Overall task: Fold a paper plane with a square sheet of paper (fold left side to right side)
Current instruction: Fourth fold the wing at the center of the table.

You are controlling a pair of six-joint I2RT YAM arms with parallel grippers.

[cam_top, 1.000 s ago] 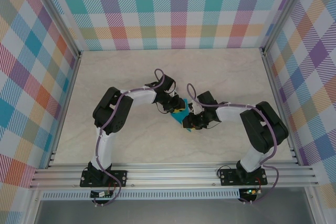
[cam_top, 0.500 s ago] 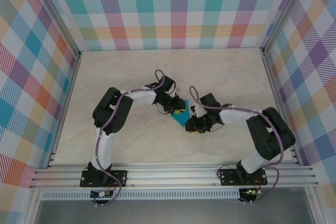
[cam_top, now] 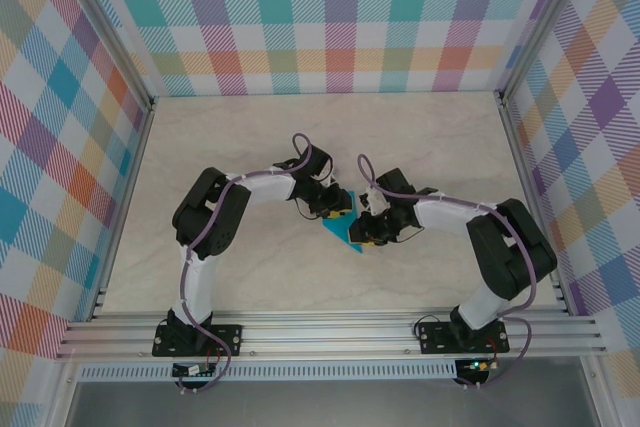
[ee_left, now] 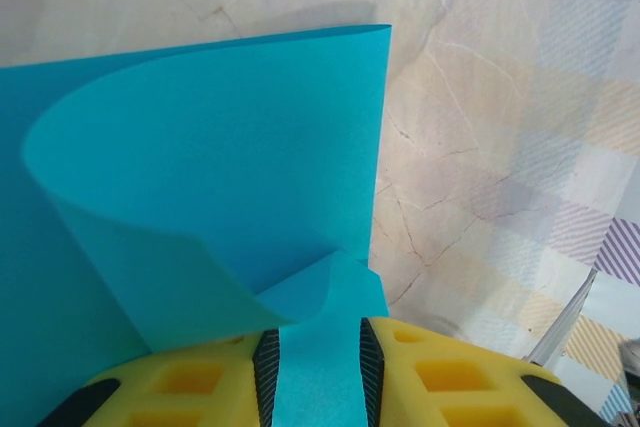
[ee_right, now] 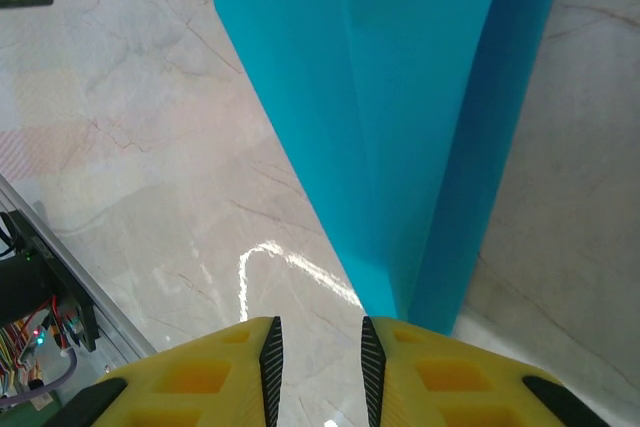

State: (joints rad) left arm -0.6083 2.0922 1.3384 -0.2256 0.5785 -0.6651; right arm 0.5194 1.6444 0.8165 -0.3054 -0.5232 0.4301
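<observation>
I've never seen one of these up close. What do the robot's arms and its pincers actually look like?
Two matching arms, the left arm and right arm, each built from bulky black joint housings joined by white tubes, on a black base plate. A purple cable loops along each. The jaws are yellow blocks with square recesses and black ribbed inner edges.

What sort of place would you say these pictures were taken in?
Probably a robot lab test cell: left arm and right arm bolted to an aluminium rail, plaid backdrop walls enclosing a marble-look tabletop.
</observation>
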